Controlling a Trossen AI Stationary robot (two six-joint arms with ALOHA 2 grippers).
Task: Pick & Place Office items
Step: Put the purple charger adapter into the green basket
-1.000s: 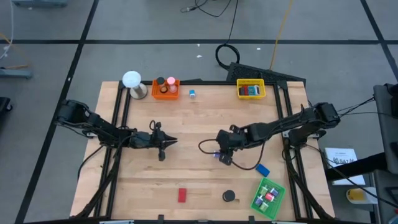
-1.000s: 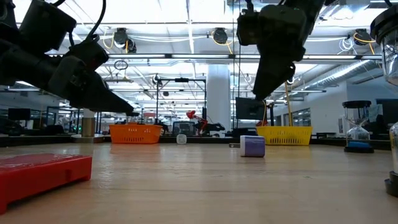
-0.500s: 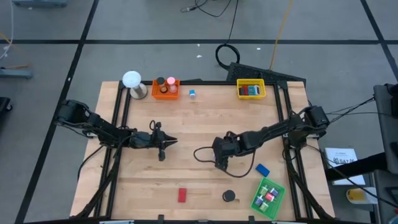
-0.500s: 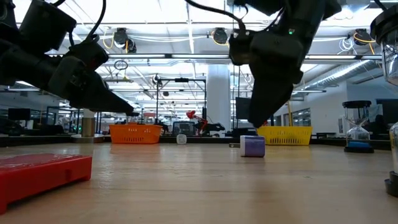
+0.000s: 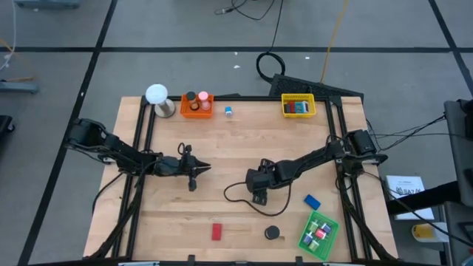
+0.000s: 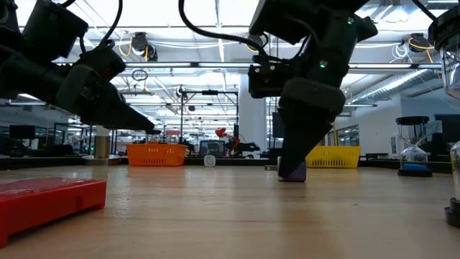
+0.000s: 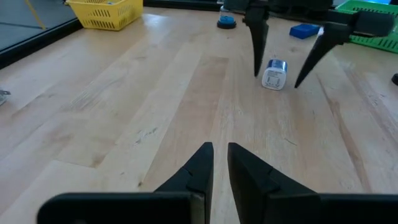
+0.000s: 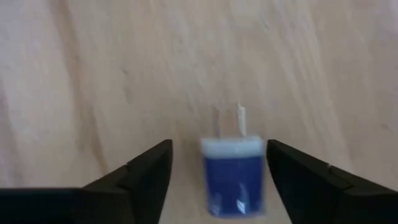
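Note:
A small blue-and-white plug block lies flat on the table, its two prongs pointing away from my right wrist. My right gripper points steeply down over it, open, one finger on each side and a gap between each finger and the block. In the high view the gripper hides the block. My left gripper waits shut above the table's left middle.
A red block, a black disc and a blue block lie near the front edge, beside a green tray. At the far edge stand an orange tray, a yellow tray and a white ball.
My right gripper has come down and toward the table's near edge, over the plug block, until its fingers stand on either side of it just above the table. The block has stayed where it was.

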